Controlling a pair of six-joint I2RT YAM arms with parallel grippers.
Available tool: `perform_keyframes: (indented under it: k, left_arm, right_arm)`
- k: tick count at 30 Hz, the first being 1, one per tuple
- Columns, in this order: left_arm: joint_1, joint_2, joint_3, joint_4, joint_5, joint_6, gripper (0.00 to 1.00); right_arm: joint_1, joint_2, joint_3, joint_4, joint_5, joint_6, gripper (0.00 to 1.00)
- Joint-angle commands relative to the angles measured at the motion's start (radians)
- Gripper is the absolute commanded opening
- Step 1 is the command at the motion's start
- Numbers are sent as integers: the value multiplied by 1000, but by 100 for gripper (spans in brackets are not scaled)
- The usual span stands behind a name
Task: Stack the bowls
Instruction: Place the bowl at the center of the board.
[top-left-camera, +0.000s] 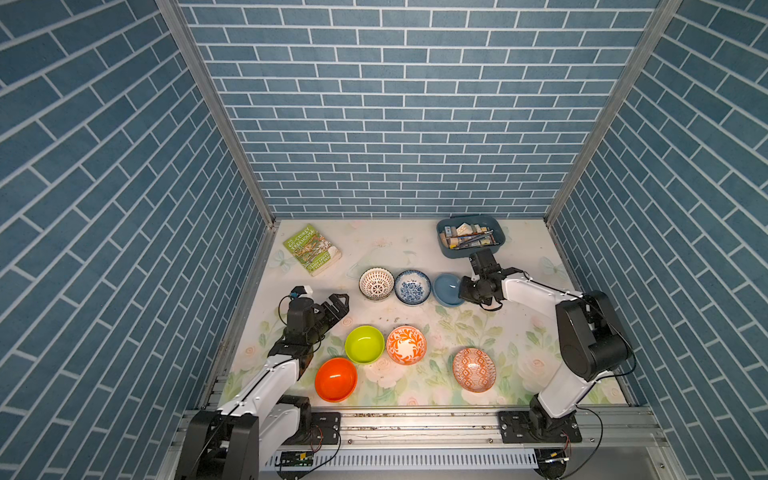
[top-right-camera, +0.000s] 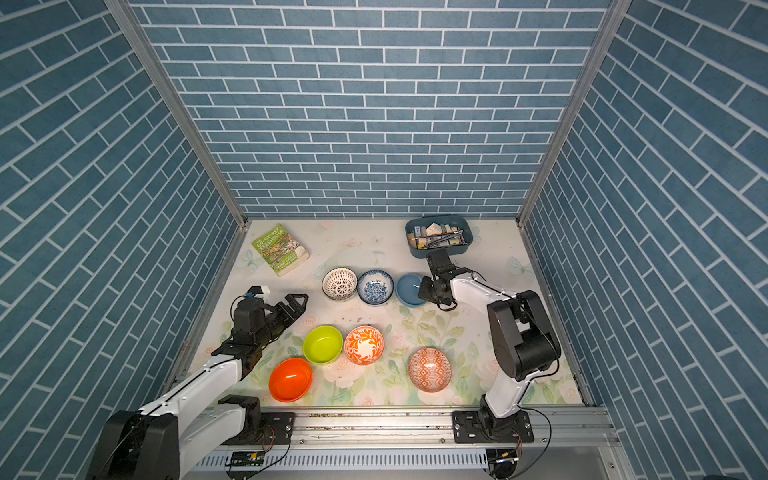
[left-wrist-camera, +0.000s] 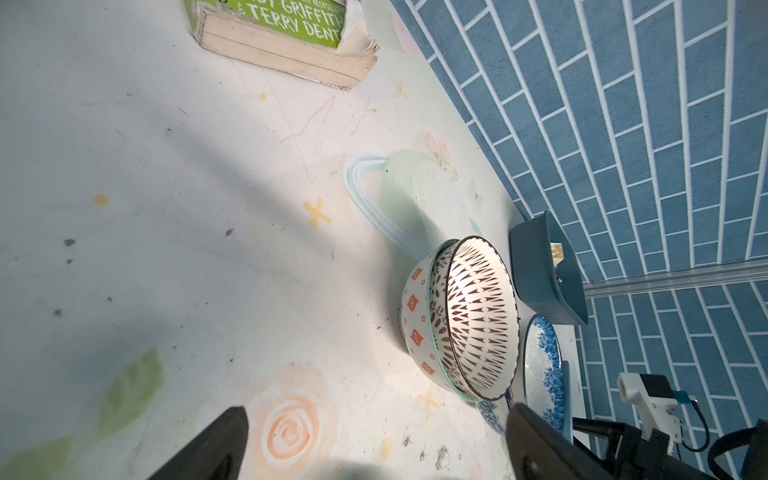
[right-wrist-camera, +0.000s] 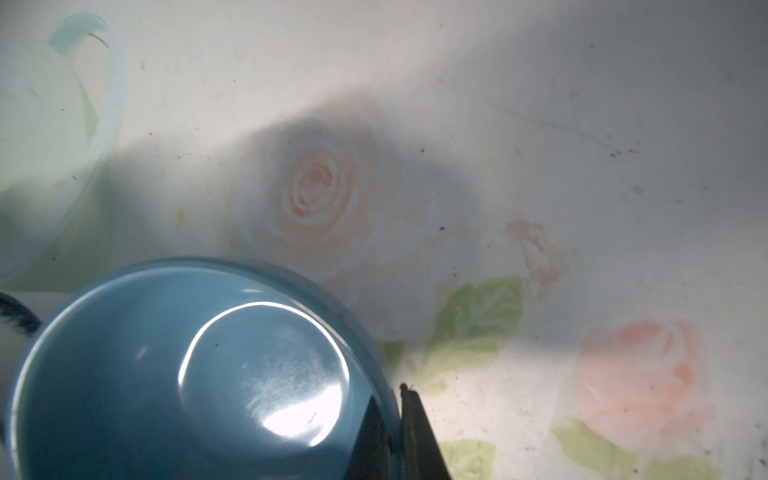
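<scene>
**Op:** Right side?
**Eng:** Your right gripper (right-wrist-camera: 399, 401) is clenched on the rim of the glossy plain blue round bowl (right-wrist-camera: 187, 374), one finger inside the wall and one outside. I can't tell if the bowl is off the floral table (top-left-camera: 415, 249).
**Op:** Left?
**Eng:** Your left gripper (top-left-camera: 340, 304) is released, fingers spread with nothing between them. The white round bowl with dark lattice (left-wrist-camera: 478, 316) sits ahead of the fingertips, well apart, nested in an orange-diamond patterned bowl (left-wrist-camera: 415, 328). The lime plastic bowl (top-left-camera: 364, 344) is near, off to the side of the fingers.
</scene>
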Motion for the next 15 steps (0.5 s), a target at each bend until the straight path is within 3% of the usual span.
perform_keyframes:
  k: [1, 15]
  left_arm:
    - [5, -12, -4, 8, 8, 15, 100]
    - [5, -20, -10, 15, 14, 17, 100]
  right_arm:
    - [7, -15, 34, -71, 47, -31, 4]
    - [73, 98, 166, -170, 114, -37, 9]
